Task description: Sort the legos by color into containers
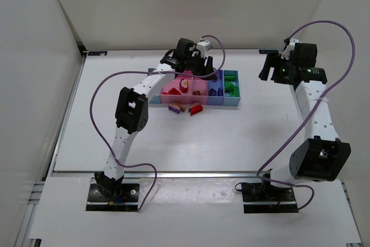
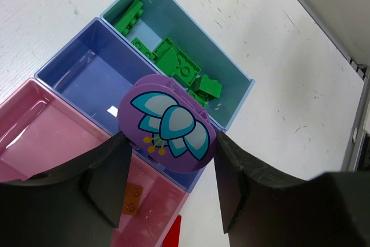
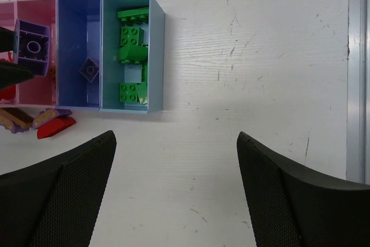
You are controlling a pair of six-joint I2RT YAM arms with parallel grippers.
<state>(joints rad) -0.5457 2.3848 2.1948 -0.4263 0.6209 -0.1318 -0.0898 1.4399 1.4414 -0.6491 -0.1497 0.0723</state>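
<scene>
Purple lego point(image 2: 167, 122) lengthwise across left jaws

I work over a white table point(image 1: 173, 143): matte top w/ small dark scuffs & hairline scratches. White panel walls box it in: back wall point(image 1: 185, 4) behind the table's far edge, left wall point(image 1: 29, 85) & right wall point(image 1: 352, 27) at its sides. Alu rail point(image 1: 63, 114) runs along the table's left edge, second rail point(image 1: 196, 173) along its near edge. Black bracket point(image 1: 95, 54) at the far-left corner. Light soft & even, shadows faint.
</scene>
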